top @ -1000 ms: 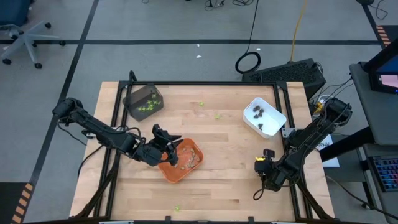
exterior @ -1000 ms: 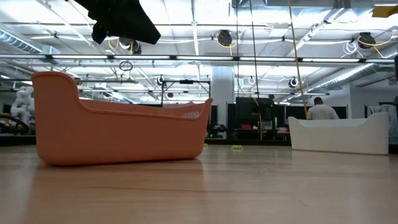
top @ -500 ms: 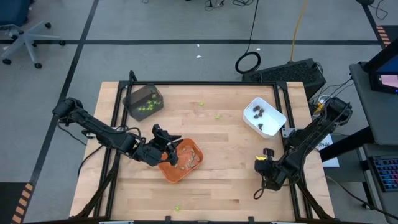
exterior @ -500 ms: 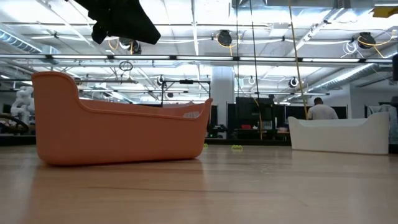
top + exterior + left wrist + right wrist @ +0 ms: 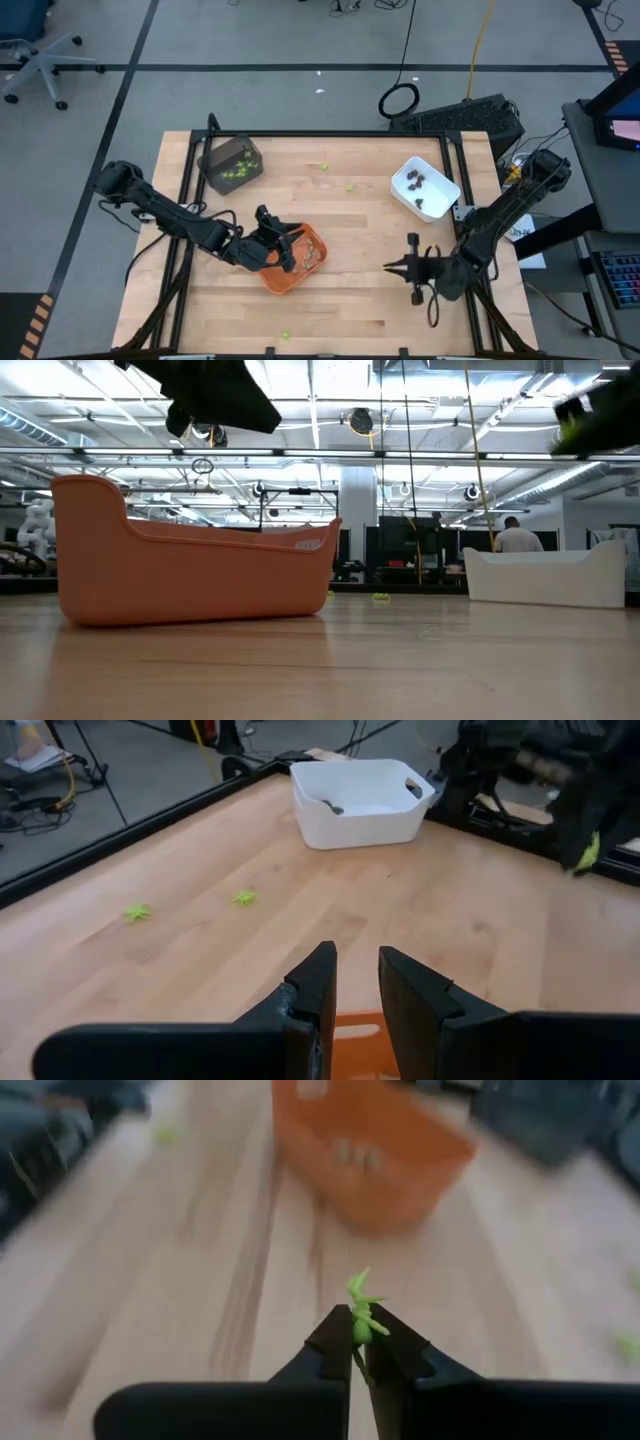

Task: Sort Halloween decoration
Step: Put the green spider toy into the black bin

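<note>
Step in hand: transfer of one picked piece. The right gripper, lower right of the high view, is pinched on a lime-green decoration and held level above the counter. Judged next: carry it to the dark grey tray of green pieces, upper left. The left gripper, narrowly parted, hovers over the orange tray.
</note>
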You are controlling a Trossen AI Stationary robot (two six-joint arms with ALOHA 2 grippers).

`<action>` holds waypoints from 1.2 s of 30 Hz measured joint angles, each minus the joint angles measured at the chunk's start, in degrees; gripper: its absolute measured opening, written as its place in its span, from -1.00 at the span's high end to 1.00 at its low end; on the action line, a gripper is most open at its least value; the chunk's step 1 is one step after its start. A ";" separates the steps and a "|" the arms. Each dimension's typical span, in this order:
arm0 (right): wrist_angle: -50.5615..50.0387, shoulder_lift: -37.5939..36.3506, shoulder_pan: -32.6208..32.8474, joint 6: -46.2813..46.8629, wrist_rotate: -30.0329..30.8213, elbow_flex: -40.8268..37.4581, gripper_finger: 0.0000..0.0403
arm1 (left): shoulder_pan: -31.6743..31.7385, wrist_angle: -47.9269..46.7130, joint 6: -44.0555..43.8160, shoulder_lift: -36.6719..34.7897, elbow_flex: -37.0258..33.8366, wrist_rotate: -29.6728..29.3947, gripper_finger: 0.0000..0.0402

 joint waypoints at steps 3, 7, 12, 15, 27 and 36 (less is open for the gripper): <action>5.05 -3.92 -2.53 -8.38 -2.14 0.00 0.99 | -0.02 2.01 0.08 0.56 0.02 0.43 0.61; 8.67 -9.69 -6.08 -16.82 -7.87 0.02 0.99 | -0.51 2.18 1.16 0.64 0.02 0.56 0.61; 11.89 -14.64 -9.87 -24.32 -9.18 0.04 1.00 | -0.79 2.13 1.33 0.64 0.02 0.58 0.61; 15.82 -15.34 -12.01 -27.27 -9.75 0.04 1.00 | -0.81 2.11 1.33 0.64 0.02 0.58 0.61; 24.96 -15.08 -17.11 -33.85 -21.25 0.07 1.00 | -0.81 2.07 1.31 0.64 0.02 0.58 0.61; 24.94 -15.08 -17.81 -34.67 -21.27 0.07 1.00 | -0.81 2.05 1.03 0.64 0.02 0.58 0.61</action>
